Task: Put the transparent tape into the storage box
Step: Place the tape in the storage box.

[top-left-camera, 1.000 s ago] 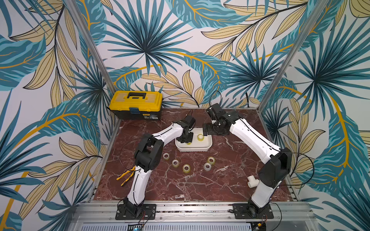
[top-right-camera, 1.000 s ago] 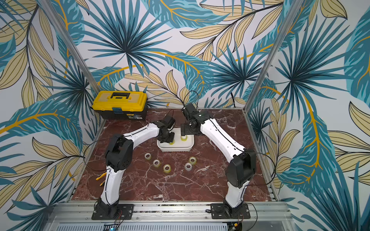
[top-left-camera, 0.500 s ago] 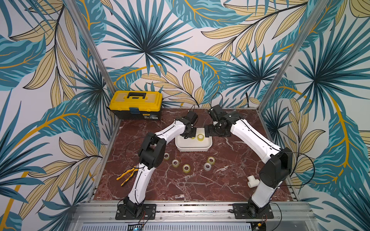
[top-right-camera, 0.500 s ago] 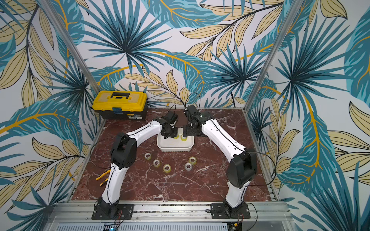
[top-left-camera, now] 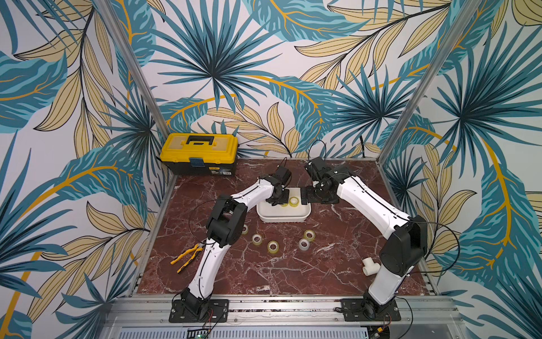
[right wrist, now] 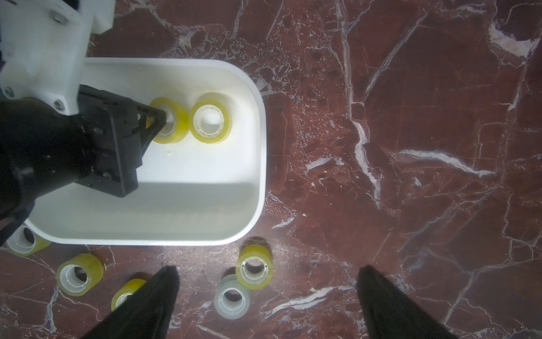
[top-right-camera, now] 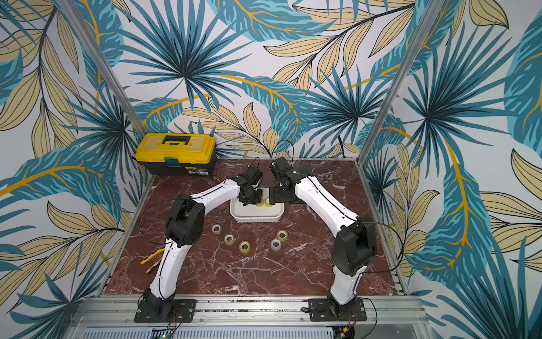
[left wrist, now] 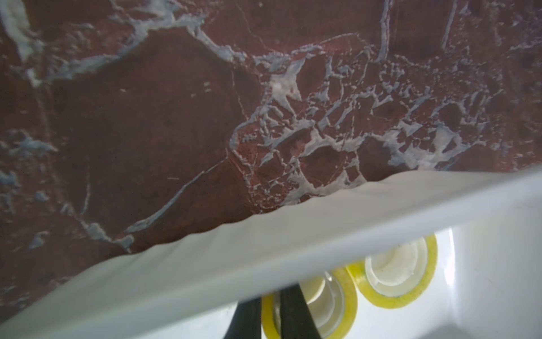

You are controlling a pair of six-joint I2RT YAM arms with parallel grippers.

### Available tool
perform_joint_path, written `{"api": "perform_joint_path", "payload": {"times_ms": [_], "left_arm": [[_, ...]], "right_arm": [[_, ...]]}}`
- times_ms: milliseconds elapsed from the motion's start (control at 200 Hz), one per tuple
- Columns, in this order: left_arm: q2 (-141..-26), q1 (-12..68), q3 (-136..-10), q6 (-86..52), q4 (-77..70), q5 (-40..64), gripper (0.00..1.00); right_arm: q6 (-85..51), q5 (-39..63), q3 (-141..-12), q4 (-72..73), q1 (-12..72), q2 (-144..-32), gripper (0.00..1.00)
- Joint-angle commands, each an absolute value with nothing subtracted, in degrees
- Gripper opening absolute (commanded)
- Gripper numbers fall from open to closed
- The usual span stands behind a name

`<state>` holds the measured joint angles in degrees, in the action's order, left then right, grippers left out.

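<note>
in both top views the white storage box [top-left-camera: 283, 218] sits in the middle of the desk [top-left-camera: 293, 273]. in front of it, five tape rolls [top-left-camera: 273, 246] lie in a loose arc on the marble, with the greyer roll [top-left-camera: 303, 244] towards the right. the left fingers [top-left-camera: 278, 202] dip into the back part of the box. the right arm [top-left-camera: 366, 202] hangs just beside the box's back right corner. a yellow toolbox [top-left-camera: 199, 154] stands at the back left, yellow pliers [top-left-camera: 186, 258] lie near the left arm [top-left-camera: 252, 193], and a white pipe fitting [top-left-camera: 370, 265] lies near the base of the right arm.

left wrist view: past the box rim, the left fingers are clenched on the wall of the held tape roll [left wrist: 350, 296], one finger inside its core and one outside. the second tape roll [left wrist: 400, 273] lies right beside it on the box floor.

right wrist view: the right fingers [right wrist: 152, 299] are released and spread wide above the desk, grasping nothing. the held tape roll sits tilted in the left fingers, inside the box. whether it touches the box floor i cannot tell.
</note>
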<state>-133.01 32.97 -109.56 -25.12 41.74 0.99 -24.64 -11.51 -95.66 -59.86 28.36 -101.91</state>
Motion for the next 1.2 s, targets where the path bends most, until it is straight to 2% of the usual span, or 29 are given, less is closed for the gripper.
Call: {"api": "perform_joint_path", "payload": {"times_ms": [0, 60, 210, 436, 631, 881, 961, 1197], "left_arm": [[-133.2, 33.3, -111.5, -25.6, 40.7, 1.9, 0.12], [-133.2, 33.3, -111.0, -25.7, 40.8, 1.9, 0.24], [-132.2, 33.2, -109.7, -25.8, 40.5, 1.4, 0.36], [-129.3, 33.2, -108.9, -25.6, 40.3, 0.1, 0.40], [-117.1, 32.1, -102.0, -26.4, 37.5, -2.7, 0.52], [-100.1, 28.8, -91.0, -27.5, 37.5, -8.0, 0.82], [-96.3, 28.2, -88.5, -27.6, 38.9, -9.5, 0.99], [-86.5, 26.8, -78.0, -29.4, 39.6, -13.2, 1.00]], "right_arm": [[-25.1, -11.3, -94.3, -60.0, 28.2, -100.4, 1.00], [-25.2, -11.3, -94.2, -60.1, 28.1, -100.4, 1.00], [-25.3, -11.1, -93.7, -59.9, 28.1, -100.1, 1.00], [-25.3, -10.3, -91.4, -59.6, 28.2, -98.8, 0.99], [-25.4, -7.1, -84.1, -57.9, 27.8, -93.9, 0.97], [-27.3, -4.2, -72.8, -54.0, 27.8, -88.8, 0.84], [-28.2, -4.0, -69.7, -51.5, 27.8, -88.3, 0.79], [-31.2, -1.1, -63.5, -42.9, 27.7, -90.9, 0.67]]}}
